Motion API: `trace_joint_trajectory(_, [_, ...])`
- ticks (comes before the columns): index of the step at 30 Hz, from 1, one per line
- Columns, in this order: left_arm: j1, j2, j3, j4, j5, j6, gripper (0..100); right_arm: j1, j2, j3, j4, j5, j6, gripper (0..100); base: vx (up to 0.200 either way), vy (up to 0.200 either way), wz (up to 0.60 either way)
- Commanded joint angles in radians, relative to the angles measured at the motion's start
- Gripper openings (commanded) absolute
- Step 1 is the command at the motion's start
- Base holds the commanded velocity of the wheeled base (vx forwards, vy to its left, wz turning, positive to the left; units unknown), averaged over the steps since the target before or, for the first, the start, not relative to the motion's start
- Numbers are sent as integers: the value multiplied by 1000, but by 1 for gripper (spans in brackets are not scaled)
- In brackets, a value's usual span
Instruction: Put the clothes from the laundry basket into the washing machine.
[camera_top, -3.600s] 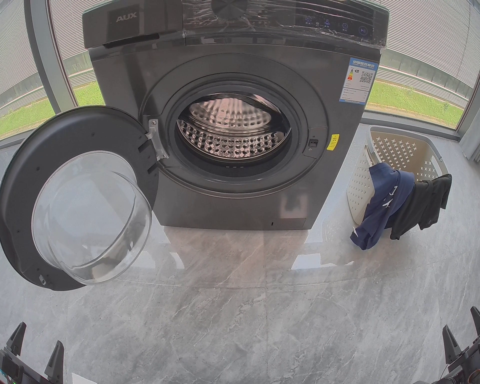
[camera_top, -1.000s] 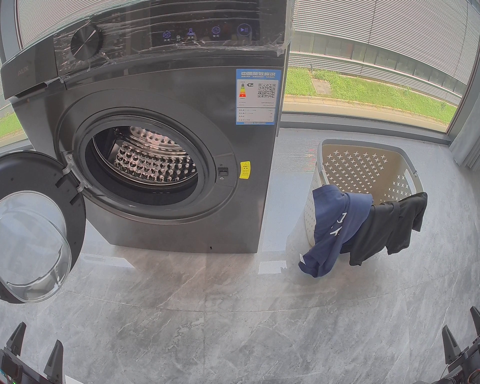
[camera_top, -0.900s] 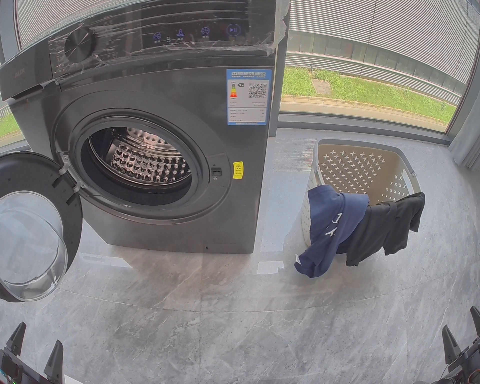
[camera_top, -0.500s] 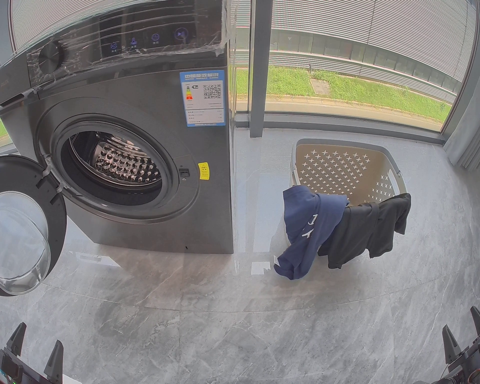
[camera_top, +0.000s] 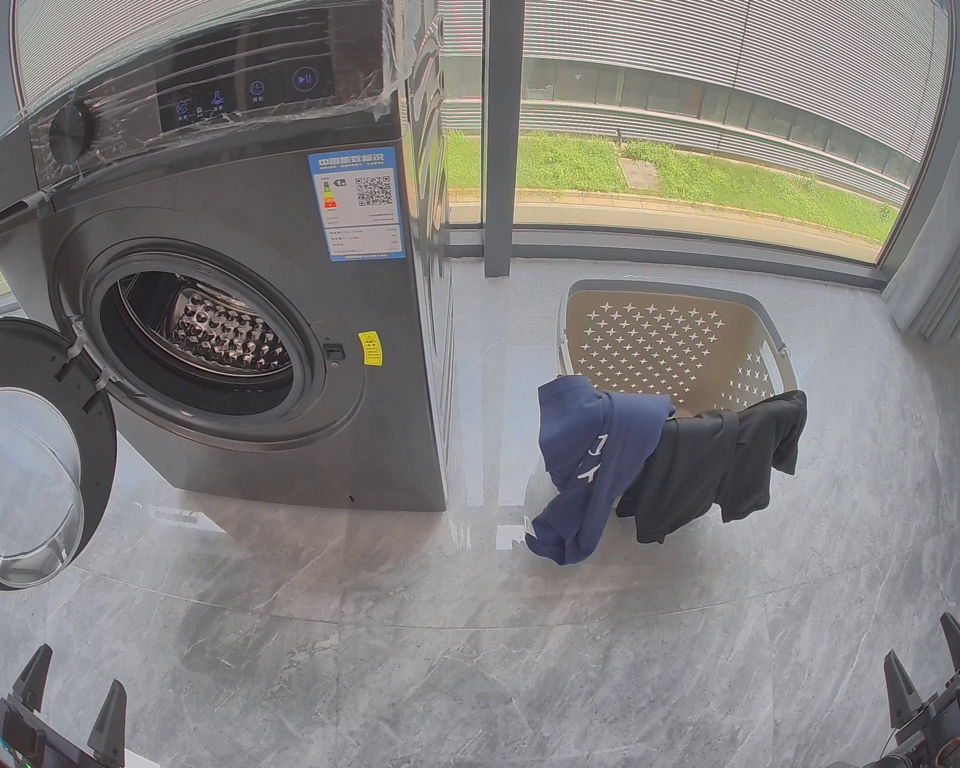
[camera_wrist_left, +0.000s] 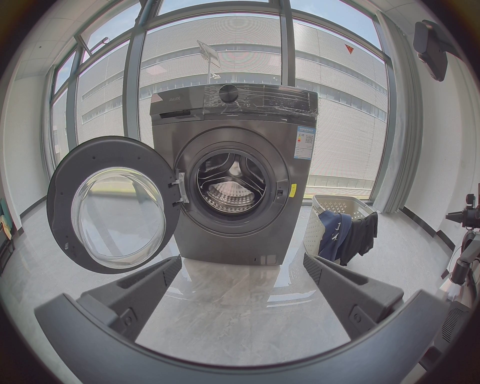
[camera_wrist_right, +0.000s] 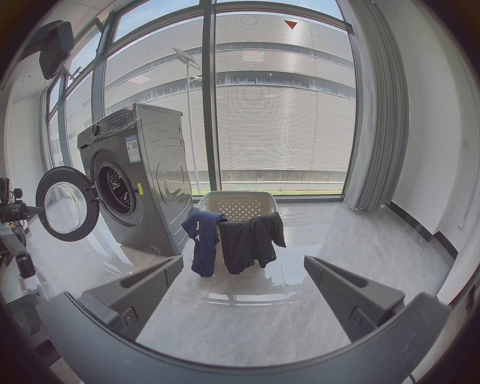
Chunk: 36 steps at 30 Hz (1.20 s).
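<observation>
- left pincer (camera_wrist_left: 241, 259) and right pincer (camera_wrist_right: 242, 262) gape wide, empty.
- navy t-shirt (camera_wrist_right: 202, 240), black garment (camera_wrist_right: 247, 242) drape laundry basket (camera_wrist_right: 239, 204) rim, well ahead of right pincer.
- likely light, floppy: pinch the fold at the rim.

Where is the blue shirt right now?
In the head view, the blue shirt hangs over the laundry basket's near rim, right of the washing machine, with the black garment draped against its right side.

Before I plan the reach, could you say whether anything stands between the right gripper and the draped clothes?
Nothing visible: only grey marble floor separates the open right gripper from the navy shirt and black garment.
</observation>
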Motion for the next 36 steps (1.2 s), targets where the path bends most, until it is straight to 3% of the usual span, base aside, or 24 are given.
trace_joint_trajectory(1, [1, -17, 18, 0, 0, 0, 100, 1, -10, 18, 0, 0, -1, 100, 0, -200, 0])
trace_joint_trajectory(10, [1, -17, 18, 0, 0, 0, 100, 1, -10, 18, 0, 0, -1, 100, 0, -200, 0])
trace_joint_trajectory(28, [1, -17, 18, 0, 0, 1, 100, 1, -10, 18, 0, -1, -1, 100, 0, 0, 0])
trace_joint_trajectory(36, [1, -17, 18, 0, -1, 3, 100, 1, -10, 18, 0, 0, -1, 100, 0, -200, 0])
